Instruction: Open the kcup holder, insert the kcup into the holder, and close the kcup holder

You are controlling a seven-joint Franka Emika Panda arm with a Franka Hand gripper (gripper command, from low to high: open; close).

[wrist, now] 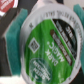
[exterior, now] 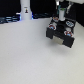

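Observation:
The kcup fills the wrist view, its bright green printed top ringed by a pale rim. It sits between the teal pads of my gripper, which looks shut on it. In the exterior view the black kcup holder stands on the white table toward the exterior view's right. My gripper hangs directly over its top. The kcup itself is too small to make out there. Whether a holder drawer is pulled out is too blurred to tell.
Round pods with reddish-white tops lie on the holder's top on either side of the gripper. A white upright device stands at the back toward the exterior view's left. The white table spreads in front.

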